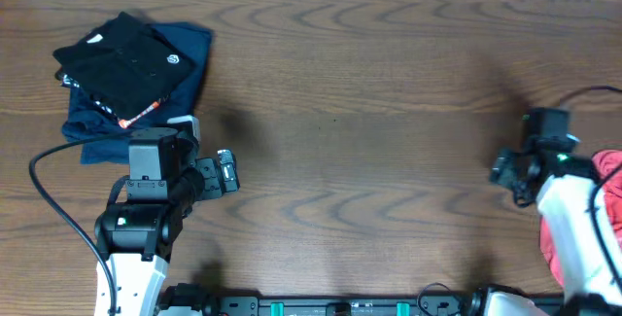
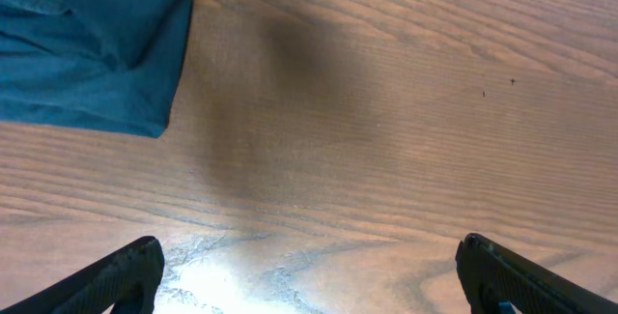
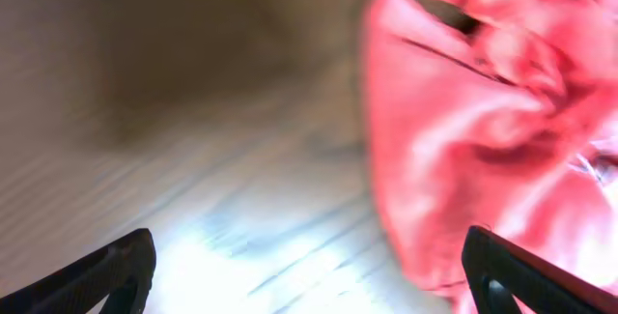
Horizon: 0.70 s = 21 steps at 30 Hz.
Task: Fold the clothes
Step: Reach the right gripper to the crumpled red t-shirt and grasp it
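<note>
The clothes, a coral-red T-shirt [image 1: 611, 172], lie crumpled at the table's right edge, mostly cut off by the frame and partly behind my right arm. In the blurred right wrist view the shirt [image 3: 483, 111] fills the right half. My right gripper [image 3: 309, 280] is open over bare wood, its right finger at the shirt's edge and nothing between the fingers. From overhead the right gripper [image 1: 506, 170] sits just left of the shirt. My left gripper [image 1: 229, 171] stands open at the front left over bare table [image 2: 309, 285].
A black folded garment [image 1: 121, 63] with a small white logo lies on a navy-blue folded garment [image 1: 190, 53] at the back left; the navy one [image 2: 87, 43] shows in the left wrist view's top left corner. Brown wooden table [image 1: 369, 112] spans between the arms.
</note>
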Each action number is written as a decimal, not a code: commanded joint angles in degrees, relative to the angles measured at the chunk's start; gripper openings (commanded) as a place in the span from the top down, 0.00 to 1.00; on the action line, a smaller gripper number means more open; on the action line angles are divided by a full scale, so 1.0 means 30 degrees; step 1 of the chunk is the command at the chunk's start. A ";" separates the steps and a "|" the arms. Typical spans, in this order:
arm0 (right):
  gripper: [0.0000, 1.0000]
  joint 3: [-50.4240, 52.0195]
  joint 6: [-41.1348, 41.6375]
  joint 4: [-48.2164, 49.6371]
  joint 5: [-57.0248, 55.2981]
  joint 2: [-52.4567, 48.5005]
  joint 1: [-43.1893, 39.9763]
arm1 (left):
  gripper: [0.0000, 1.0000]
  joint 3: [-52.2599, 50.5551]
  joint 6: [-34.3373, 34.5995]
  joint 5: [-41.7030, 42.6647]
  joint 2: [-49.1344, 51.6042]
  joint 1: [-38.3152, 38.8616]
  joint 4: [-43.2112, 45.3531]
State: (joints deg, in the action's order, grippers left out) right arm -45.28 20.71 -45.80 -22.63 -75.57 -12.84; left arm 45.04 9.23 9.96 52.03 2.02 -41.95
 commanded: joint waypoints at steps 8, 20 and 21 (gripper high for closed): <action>0.04 -0.0204 0.1515 0.1770 -0.1523 -0.4605 -0.4932 | 0.02 0.0357 0.0175 0.0036 -0.0015 -0.0058 -0.0015; 0.82 -0.0197 0.1508 0.3366 -0.0627 -0.7621 -0.6433 | 0.02 0.0357 0.0175 0.0036 -0.0015 -0.0066 -0.0007; 0.98 -0.0197 0.1508 0.3468 -0.0168 -0.7672 -0.6433 | 0.02 0.0357 0.0175 0.0036 -0.0015 -0.0058 -0.0007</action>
State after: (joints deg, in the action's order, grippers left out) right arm -46.33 24.71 -35.46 -25.34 -96.40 -31.55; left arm 45.04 9.23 9.98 52.03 2.02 -41.98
